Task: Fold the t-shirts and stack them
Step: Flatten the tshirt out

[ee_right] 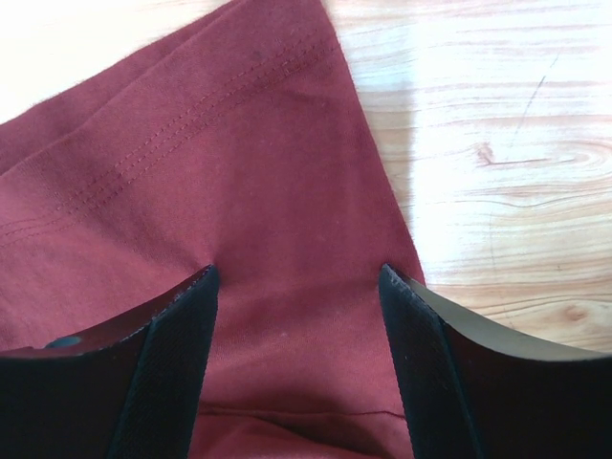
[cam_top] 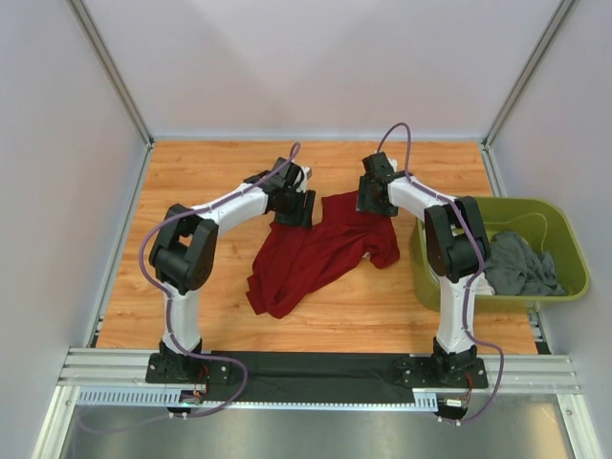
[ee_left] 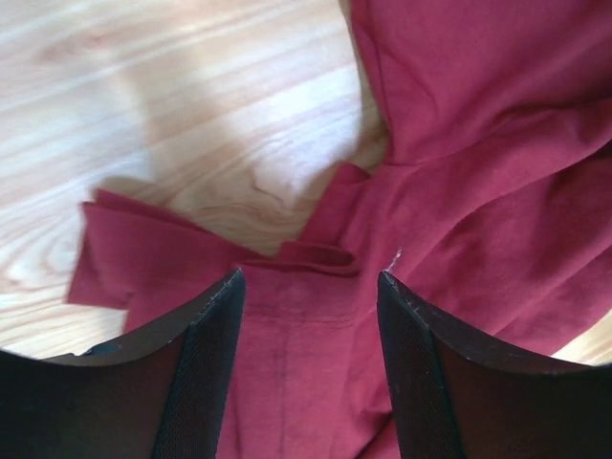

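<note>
Tabletop (cam_top: 191,177) with one red shirt (cam_top: 316,256); one tub (cam_top: 566,234) with one grey shirt (cam_top: 521,266)

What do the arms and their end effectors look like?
The left arm and right arm have white links with black joints. A purple cable loops along each. The left end effector and right end effector each have two black, textured fingers.

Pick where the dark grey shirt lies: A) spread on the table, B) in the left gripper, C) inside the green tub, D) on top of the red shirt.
C: the dark grey shirt lies bunched inside the green tub.
</note>
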### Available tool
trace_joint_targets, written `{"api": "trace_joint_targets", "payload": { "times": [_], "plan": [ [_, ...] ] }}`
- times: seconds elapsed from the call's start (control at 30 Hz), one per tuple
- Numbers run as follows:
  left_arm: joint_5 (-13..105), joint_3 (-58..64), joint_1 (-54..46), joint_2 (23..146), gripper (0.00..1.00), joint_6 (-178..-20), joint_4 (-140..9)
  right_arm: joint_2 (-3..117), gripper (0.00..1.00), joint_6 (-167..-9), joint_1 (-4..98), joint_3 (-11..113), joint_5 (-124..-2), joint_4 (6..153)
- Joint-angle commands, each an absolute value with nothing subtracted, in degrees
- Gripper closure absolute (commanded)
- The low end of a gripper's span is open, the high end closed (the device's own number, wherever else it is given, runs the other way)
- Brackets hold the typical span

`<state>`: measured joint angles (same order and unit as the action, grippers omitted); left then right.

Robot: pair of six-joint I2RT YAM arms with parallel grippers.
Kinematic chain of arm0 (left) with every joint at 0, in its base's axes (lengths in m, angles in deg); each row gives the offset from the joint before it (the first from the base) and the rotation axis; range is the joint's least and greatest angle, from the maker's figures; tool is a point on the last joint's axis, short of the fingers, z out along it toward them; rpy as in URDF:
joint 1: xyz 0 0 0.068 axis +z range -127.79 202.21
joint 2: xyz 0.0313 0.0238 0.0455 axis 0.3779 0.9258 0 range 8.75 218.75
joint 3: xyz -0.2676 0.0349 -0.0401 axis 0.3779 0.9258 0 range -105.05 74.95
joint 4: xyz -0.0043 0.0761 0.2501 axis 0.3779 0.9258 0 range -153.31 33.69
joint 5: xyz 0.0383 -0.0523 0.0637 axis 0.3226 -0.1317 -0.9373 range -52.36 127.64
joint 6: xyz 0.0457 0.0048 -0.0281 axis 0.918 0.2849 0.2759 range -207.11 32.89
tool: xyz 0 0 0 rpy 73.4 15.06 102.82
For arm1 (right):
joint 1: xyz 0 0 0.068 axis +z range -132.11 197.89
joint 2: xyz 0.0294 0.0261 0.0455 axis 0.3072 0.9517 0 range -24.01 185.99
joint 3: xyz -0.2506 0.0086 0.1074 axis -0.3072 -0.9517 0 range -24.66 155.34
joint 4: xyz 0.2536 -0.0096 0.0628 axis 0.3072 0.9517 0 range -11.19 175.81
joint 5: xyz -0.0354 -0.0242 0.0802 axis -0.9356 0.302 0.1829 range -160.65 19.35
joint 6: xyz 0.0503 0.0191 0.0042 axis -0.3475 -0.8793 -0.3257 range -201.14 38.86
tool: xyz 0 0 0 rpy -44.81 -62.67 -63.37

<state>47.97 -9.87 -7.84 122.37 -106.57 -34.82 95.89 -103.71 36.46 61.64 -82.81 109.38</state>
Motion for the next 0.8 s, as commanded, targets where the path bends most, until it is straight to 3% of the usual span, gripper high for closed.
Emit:
{"api": "trace_joint_targets", "payload": {
  "times": [0.0,0.17,0.23,0.3,0.33,0.37,0.47,0.77],
  "plan": [
    [46.53,-11.62,-9.35,124.05,0.36,-106.7,-35.53,98.51,0.31,-103.11,36.7,60.68,-79.26,111.94],
    [42.32,-13.99,-9.44,126.69,0.36,-107.94,-32.38,98.16,0.31,-102.85,36.43,60.68,-79.0,111.77],
    [41.25,-14.78,-9.44,127.4,0.42,-107.59,-31.76,97.98,0.32,-103.02,36.26,60.94,-78.21,111.68],
    [40.02,-15.4,-9.44,127.66,0.61,-107.76,-31.4,98.07,0.32,-103.02,36.08,61.21,-77.86,111.68],
    [39.58,-15.66,-9.44,127.58,0.89,-108.37,-31.14,98.07,0.32,-102.94,35.99,61.3,-77.77,111.68],
    [37.84,-16.1,-9.44,127.4,1.0,-108.98,-30.1,98.07,0.33,-103.02,36.08,61.3,-77.77,111.68],
    [32.49,-17.86,-9.44,125.04,1.0,-109.78,-26.67,97.72,0.36,-103.02,36.08,61.03,-77.86,111.24],
    [17.19,-15.67,-6.8,102.99,1.0,-116.28,-17.09,97.54,0.46,-103.9,35.82,59.63,-76.81,109.23]
  ]
}}
